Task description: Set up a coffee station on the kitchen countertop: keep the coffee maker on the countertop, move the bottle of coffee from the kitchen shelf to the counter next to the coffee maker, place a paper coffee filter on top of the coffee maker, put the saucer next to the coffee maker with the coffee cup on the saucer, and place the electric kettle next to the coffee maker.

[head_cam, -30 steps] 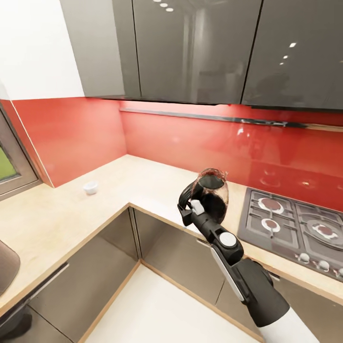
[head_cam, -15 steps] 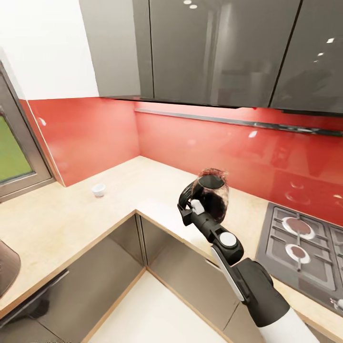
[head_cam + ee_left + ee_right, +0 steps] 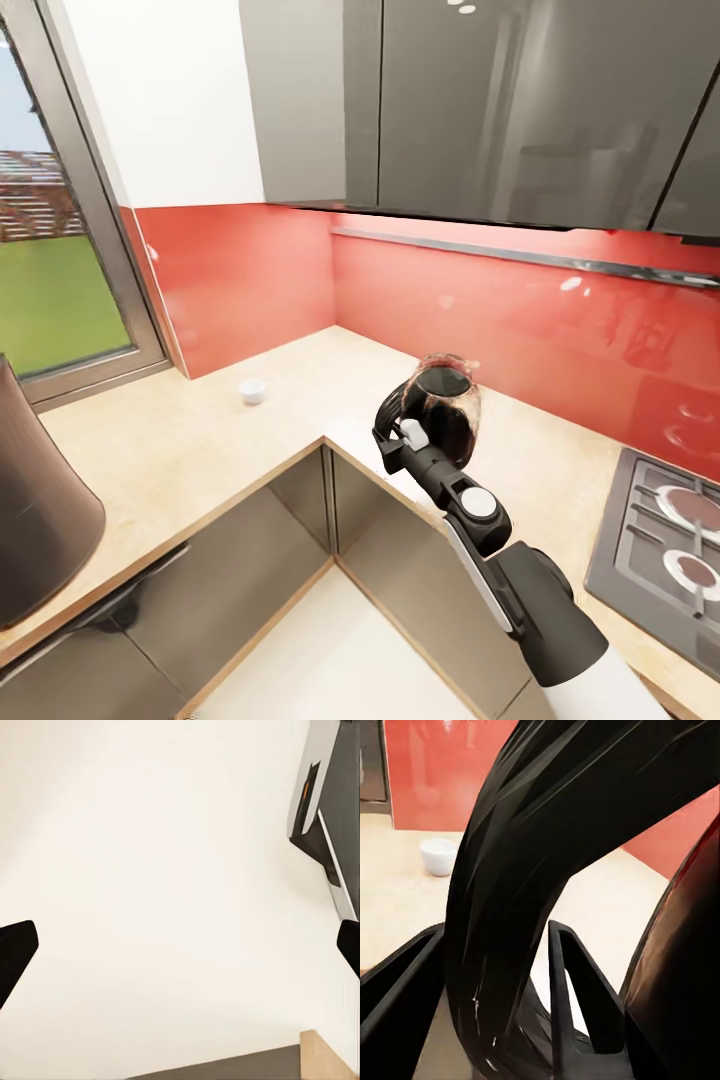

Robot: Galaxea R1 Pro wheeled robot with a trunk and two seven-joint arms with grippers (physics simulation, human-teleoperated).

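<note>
The right tool (image 3: 392,432) is clamped on the black handle of the smoky brown see-through electric kettle (image 3: 446,408), held above the light beige wood-look countertop (image 3: 190,455). A small white round cup (image 3: 252,390) sits beyond it. The left tool's (image 3: 180,949) fingers stand wide apart, empty.

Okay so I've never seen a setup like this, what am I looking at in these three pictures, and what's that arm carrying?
It's a simulated two-armed robot in a kitchen. The big picture comes from its head camera; the other two sit by each gripper. The right gripper is shut on the black handle of the electric kettle, carried above the kitchen countertop. A small white coffee cup stands near the corner, the dark coffee maker at the near left, a hob at the right. The left gripper is open over pale floor.
</note>
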